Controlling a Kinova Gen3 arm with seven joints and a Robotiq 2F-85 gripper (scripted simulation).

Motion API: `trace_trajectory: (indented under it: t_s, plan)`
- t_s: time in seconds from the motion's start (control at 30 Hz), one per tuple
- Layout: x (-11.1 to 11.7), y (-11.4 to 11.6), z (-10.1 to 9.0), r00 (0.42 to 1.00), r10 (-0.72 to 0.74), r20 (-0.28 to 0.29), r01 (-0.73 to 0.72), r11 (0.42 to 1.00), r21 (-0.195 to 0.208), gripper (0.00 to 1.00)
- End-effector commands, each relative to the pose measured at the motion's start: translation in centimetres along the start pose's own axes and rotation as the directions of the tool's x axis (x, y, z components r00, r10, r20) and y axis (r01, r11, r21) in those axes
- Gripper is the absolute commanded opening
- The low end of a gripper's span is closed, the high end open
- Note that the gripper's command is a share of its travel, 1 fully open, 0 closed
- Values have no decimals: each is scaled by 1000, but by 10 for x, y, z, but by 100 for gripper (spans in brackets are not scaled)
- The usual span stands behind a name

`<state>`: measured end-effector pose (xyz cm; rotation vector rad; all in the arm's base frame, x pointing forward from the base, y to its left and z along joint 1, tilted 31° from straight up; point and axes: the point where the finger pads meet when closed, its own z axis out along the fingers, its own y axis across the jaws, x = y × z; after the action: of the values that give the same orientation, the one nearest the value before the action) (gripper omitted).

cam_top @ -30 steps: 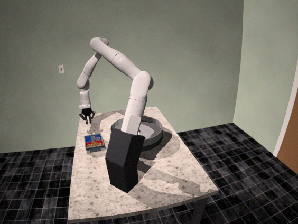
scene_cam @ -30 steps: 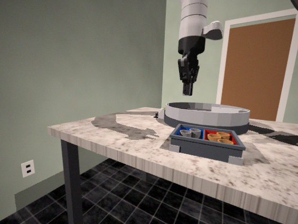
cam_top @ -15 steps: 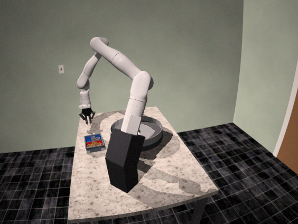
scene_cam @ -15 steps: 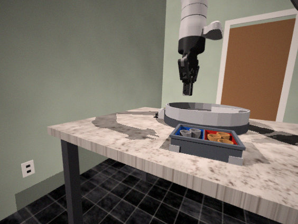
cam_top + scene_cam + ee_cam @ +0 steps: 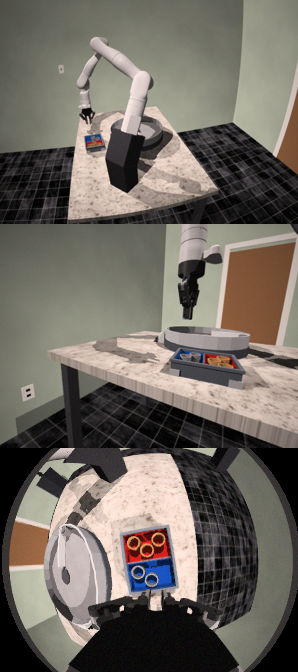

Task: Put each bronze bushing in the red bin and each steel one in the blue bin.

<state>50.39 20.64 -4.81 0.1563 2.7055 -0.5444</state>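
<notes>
- Three bronze bushings sit in the red bin; from above, in the wrist view, they lie toward 10, 2 and 6 o'clock.
- Two steel bushings sit in the blue bin, toward 9 and 6 o'clock in the wrist view.
- Both bins share one gray tray; in the wrist view red is at 12 o'clock, blue at 6.
- The rims hide the lower parts of the bushings in the exterior view.
- The gripper hangs above the table, at about 11 o'clock from the tray in the top view. Its fingers stand a little apart, with nothing between them.
- The turntable is near the tray, at 9 o'clock in the wrist view. Its wall hides most of its inside in the exterior view, and the arm covers part of it in the top view.
- A small black-and-white piece at the turntable's 9 o'clock side in the exterior view is too small to make out.
- All this stands on the speckled table.
- The brown door is cut off in the top view.
</notes>
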Motion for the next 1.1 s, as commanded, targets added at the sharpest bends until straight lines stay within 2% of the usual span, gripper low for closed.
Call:
trace_trajectory:
  t_s: [0.0,0.83,0.97,1.03,1.07]
  plan:
    - [0,1,-1,1000,0,1,0,1000,-2,19]
    - [0,1,-1,1000,0,1,0,1000,-2,19]
    - [18,-39,2,1000,5,1,-5,1000,-2,18]
    - [18,-39,2,1000,5,1,-5,1000,-2,18]
    - [22,-49,3,1000,6,1,-6,1000,-2,18]
